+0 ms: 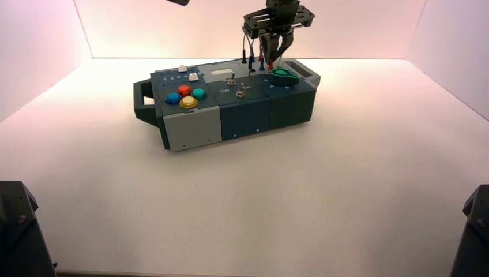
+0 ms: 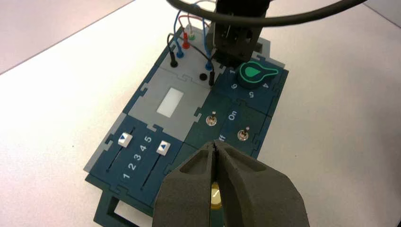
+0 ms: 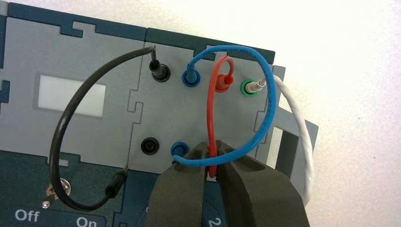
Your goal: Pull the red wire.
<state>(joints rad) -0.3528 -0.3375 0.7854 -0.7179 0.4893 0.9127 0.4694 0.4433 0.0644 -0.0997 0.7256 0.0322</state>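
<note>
Right gripper [image 3: 211,150] is pinching the red wire [image 3: 211,109] at box's one o'clock, one plug [image 3: 224,82] unpulled, closed left gripper [image 2: 215,143] moving at eleven.

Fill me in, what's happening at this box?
The robot's right gripper is shut on the red wire, over the jack panel of the box, where the task is to pull that wire. One end sits in the red socket; whether the end at the gripper is free of its socket, I can't tell. The blue wire arches across the same gripper. The left gripper is shut and moving, above the box's button end.
</note>
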